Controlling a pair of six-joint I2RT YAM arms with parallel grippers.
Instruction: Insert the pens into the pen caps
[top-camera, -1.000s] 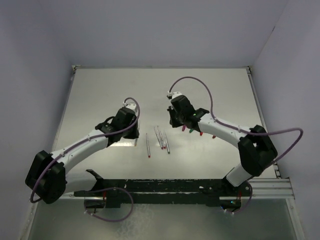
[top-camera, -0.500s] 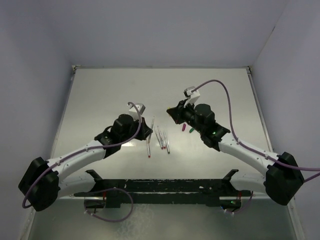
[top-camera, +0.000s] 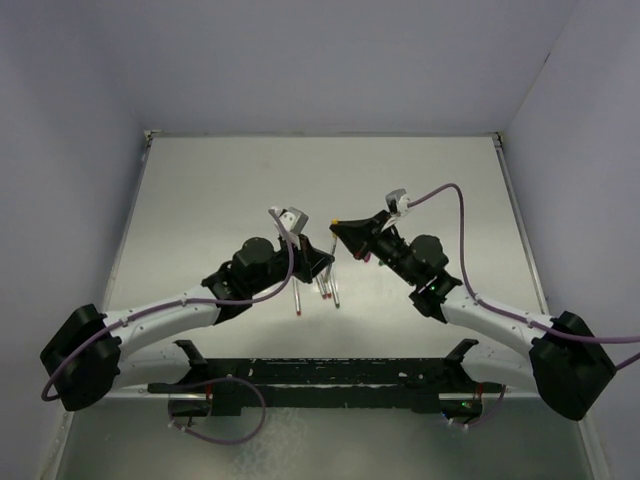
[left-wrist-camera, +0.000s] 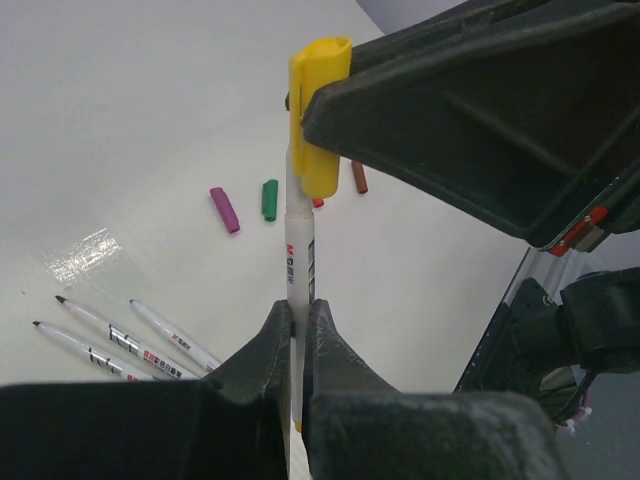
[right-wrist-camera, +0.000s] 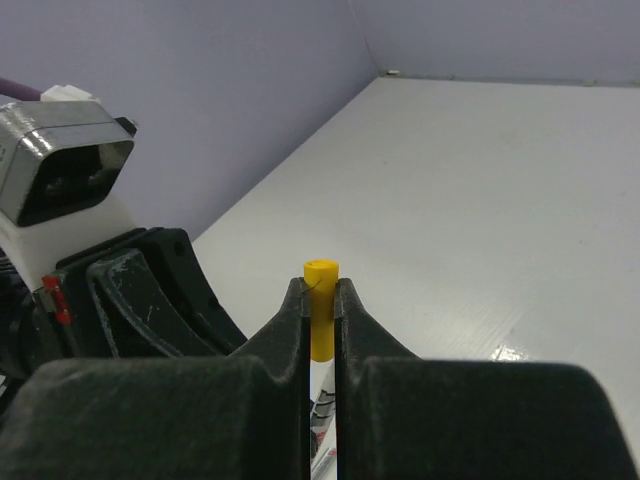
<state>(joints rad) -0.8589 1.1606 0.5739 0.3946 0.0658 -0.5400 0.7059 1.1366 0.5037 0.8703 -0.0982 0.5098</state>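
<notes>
My left gripper (left-wrist-camera: 300, 305) is shut on a white pen (left-wrist-camera: 300, 250) and holds it upright above the table. My right gripper (right-wrist-camera: 321, 285) is shut on the yellow cap (right-wrist-camera: 321, 310), which is beside the top end of that pen (left-wrist-camera: 318, 120). In the top view the two grippers meet mid-table, left (top-camera: 322, 262) and right (top-camera: 337, 227). Four more pens (left-wrist-camera: 165, 338) lie on the table below (top-camera: 298, 298). A purple cap (left-wrist-camera: 225, 209), a green cap (left-wrist-camera: 269, 199) and two red caps (left-wrist-camera: 358, 177) lie loose beyond the held pen.
The white table (top-camera: 200, 190) has raised edges at the back and sides. A black rail (top-camera: 330, 375) runs along the near edge between the arm bases. Purple cables (top-camera: 450, 200) loop off both wrists.
Both grippers have lifted and swung towards each other over the middle. The left one now holds a pen off the table, and the yellow cap in the right one now is close to the pen's end.
</notes>
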